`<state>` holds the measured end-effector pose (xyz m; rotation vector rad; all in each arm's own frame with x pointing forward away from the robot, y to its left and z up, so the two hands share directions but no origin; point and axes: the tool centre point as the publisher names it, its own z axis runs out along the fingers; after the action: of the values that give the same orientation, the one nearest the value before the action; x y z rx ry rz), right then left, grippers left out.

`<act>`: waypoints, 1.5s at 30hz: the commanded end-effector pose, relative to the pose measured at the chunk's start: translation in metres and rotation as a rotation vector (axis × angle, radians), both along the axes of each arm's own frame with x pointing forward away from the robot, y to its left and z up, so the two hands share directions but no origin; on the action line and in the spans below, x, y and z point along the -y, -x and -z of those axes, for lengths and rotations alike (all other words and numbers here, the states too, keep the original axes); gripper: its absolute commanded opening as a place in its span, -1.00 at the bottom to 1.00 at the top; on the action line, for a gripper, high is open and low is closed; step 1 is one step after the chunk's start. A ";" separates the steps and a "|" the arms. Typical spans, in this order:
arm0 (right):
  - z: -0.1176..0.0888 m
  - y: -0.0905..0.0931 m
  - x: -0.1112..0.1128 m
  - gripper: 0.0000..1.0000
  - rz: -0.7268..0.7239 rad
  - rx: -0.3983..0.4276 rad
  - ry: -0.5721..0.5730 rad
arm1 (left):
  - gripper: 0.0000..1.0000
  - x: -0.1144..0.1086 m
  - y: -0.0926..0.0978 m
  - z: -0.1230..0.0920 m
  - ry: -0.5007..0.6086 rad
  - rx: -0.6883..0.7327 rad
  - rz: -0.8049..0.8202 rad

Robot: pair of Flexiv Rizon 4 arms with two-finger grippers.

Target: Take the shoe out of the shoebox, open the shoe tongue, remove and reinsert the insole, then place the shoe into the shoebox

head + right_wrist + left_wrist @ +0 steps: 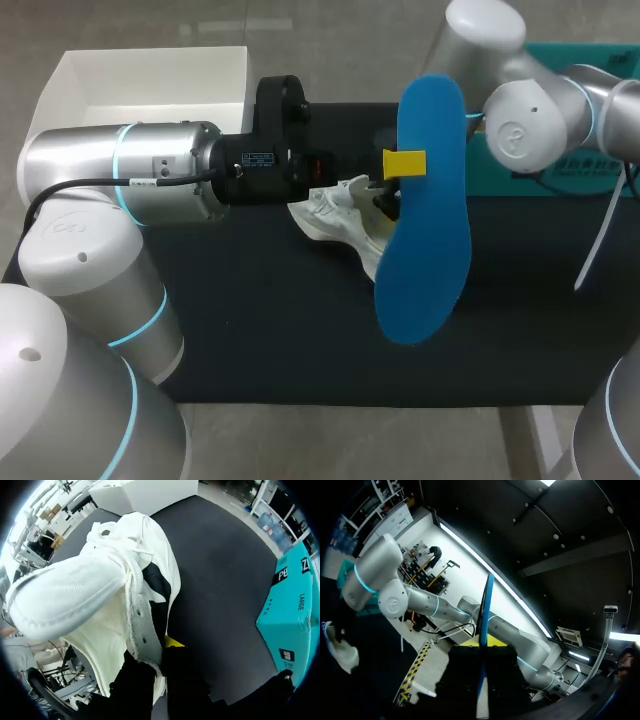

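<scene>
Left gripper (404,162) is clamped on the blue insole (425,215), which is lifted over the table with its long axis running far to near. Right gripper (167,649) pinches the white shoe (335,215), toe toward the shoebox (150,75)

We see even overhead light on the black tabletop (300,340), shadows faint. From our left wrist, a ceiling light strip (465,547) glares against darkness; at our right wrist the white shoe (75,595) gleams.
</scene>
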<state>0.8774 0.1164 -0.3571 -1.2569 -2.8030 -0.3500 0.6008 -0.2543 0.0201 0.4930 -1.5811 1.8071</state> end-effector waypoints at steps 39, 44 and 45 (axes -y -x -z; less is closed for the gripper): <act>0.019 0.011 -0.013 -1.00 0.559 -0.220 0.008 | -1.00 0.004 -0.001 0.000 0.003 0.000 -0.001; 0.025 0.017 -0.015 -1.00 0.584 -0.224 -0.005 | -1.00 0.004 -0.001 0.000 0.003 0.000 -0.001; 0.027 0.018 -0.015 -1.00 0.586 -0.224 -0.006 | -1.00 0.004 -0.001 0.000 0.003 0.000 -0.001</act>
<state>0.8638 0.1315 -0.3798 -1.9553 -2.2062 -0.1969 0.6008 -0.2543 0.0200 0.4930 -1.5810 1.8071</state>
